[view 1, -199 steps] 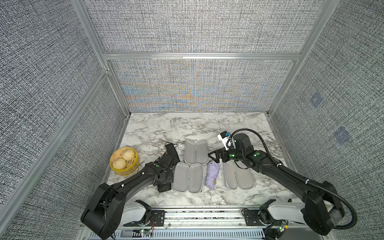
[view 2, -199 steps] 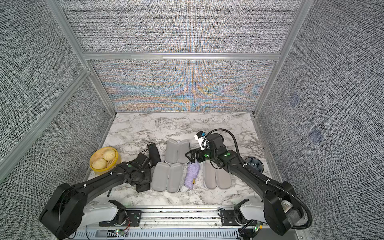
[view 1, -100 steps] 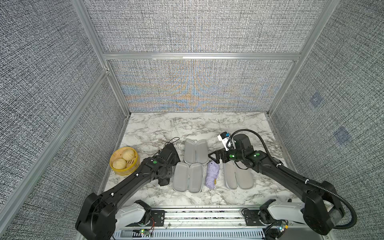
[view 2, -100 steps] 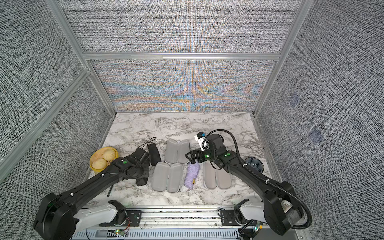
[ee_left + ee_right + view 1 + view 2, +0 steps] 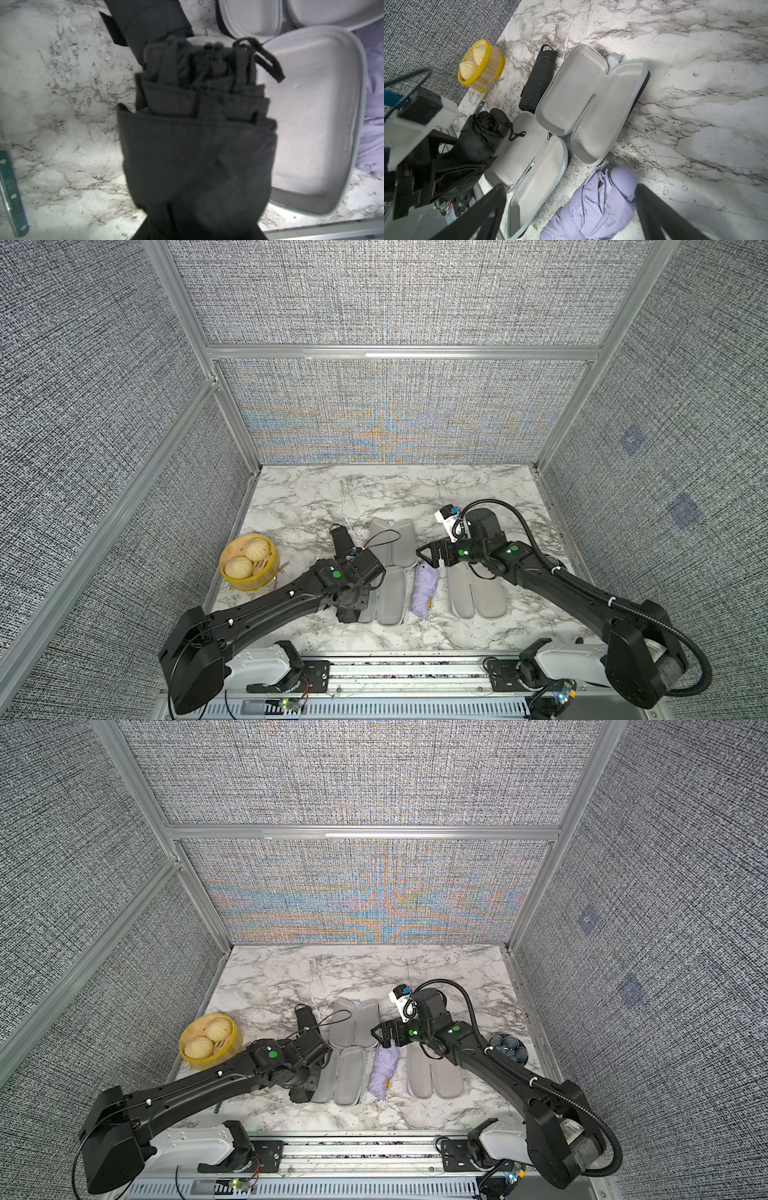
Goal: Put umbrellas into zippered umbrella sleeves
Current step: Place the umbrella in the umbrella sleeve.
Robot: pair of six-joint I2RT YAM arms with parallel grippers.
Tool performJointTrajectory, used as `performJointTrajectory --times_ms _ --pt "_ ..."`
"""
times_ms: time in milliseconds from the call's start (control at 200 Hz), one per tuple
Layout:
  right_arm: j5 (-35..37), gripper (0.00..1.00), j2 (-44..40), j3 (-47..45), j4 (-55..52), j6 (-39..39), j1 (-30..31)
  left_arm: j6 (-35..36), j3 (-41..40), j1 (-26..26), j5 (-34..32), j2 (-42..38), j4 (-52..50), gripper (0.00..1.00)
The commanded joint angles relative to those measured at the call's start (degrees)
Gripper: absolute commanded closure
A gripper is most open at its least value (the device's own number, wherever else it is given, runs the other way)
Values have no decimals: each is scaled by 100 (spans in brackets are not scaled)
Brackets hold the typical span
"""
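While the left tool (image 5: 454,166) grips the fabric body of a black folding umbrella (image 5: 197,145), that umbrella hangs tilted over the left half of the near-left open case (image 5: 391,593), its handle end and wrist loop above the grey lining; whether it touches the lining I cannot tell; in both top views the arm hides most of the grip, and only the umbrella's other end shows at that case's near corner. The right tool (image 5: 429,558) stands wide, its fingers (image 5: 660,214) one to each side of the handle end of the lavender umbrella (image 5: 423,591); this umbrella lies on the marble desk (image 5: 311,497) between the near-left open case and the right-hand open case (image 5: 476,593). A second black umbrella (image 5: 341,540) lies flat on the desk just beside the left edge of the far open case (image 5: 392,545); all three cases lie spread flat, lining upward. Near the desk's left edge sits a yellow basket (image 5: 249,585) holding two buns (image 5: 257,549); a green-handled fork (image 5: 488,87) lies just beside it.
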Motion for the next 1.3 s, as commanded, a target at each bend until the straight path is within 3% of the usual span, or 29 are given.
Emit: performJointTrajectory --times_ms 0,470,1031,1296 --pt "-20 1 -51 -46 -52 -22 11 -149 25 -81 -79 285 113 55" --pt "62 1 -96 -103 -98 -83 -10 -69 698 -81 -384 1741 -129 55" --pt "77 1 67 -16 -149 -79 -38 -98 549 -276 -396 1133 -31 57" --pt "97 1 36 -30 -184 -78 -78 -118 605 -276 -450 1713 -195 56"
